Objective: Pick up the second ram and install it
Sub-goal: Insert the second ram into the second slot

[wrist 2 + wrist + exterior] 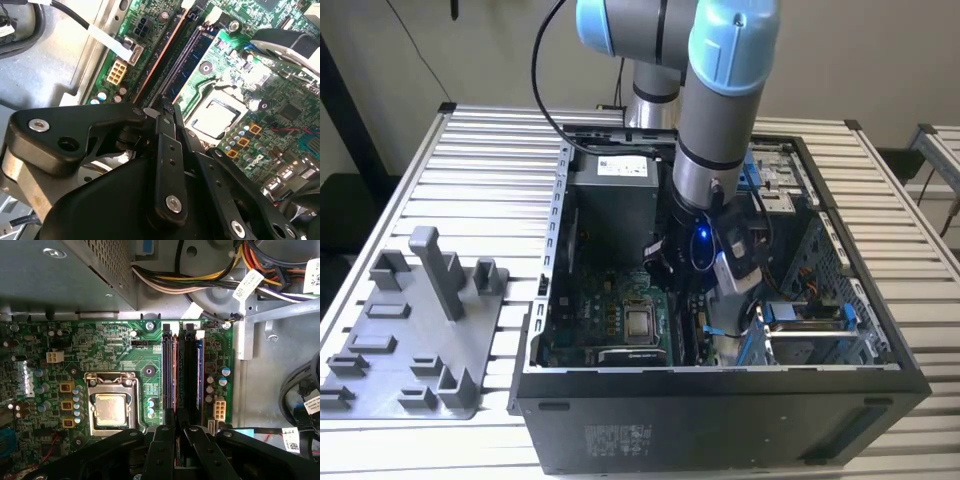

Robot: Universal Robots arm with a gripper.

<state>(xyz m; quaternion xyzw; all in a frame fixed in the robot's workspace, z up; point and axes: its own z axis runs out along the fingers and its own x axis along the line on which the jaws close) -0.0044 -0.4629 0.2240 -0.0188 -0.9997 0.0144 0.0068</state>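
While the arm reached down into the open computer case (720, 400), the gripper (177, 432) sat low over the memory slots (182, 375) near the motherboard's (125, 355) edge beside the socket (111, 407). Its fingers (167, 150) were drawn narrow, apparently pinching the second ram (176, 412) edge-on above a slot. Seating looked underway, not plainly finished.

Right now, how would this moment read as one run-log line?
arm: inside open black computer case | gripper: over memory slots on green motherboard | long thin dark ram stick: upright in slot
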